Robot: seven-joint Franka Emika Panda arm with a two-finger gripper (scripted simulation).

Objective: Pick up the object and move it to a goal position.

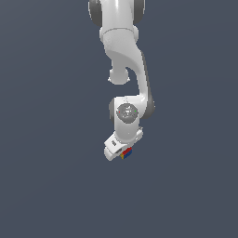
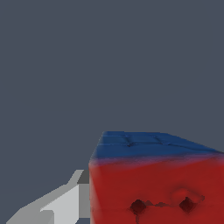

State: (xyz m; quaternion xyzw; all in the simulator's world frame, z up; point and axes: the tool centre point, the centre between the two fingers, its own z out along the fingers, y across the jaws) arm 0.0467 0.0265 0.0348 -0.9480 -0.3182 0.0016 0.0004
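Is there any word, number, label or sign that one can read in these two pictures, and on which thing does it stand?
None can be read.
The cube bears only red, yellow and blue faces with dark dents, no letters.
The claw and the arm show no legible marking.

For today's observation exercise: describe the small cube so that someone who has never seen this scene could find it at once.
Start at the white robot arm hanging down the middle of the exterior view and follow it to its lowest end. There, against the white gripper, sits the cube. It is the only colourful thing there, with red, yellow and blue faces.
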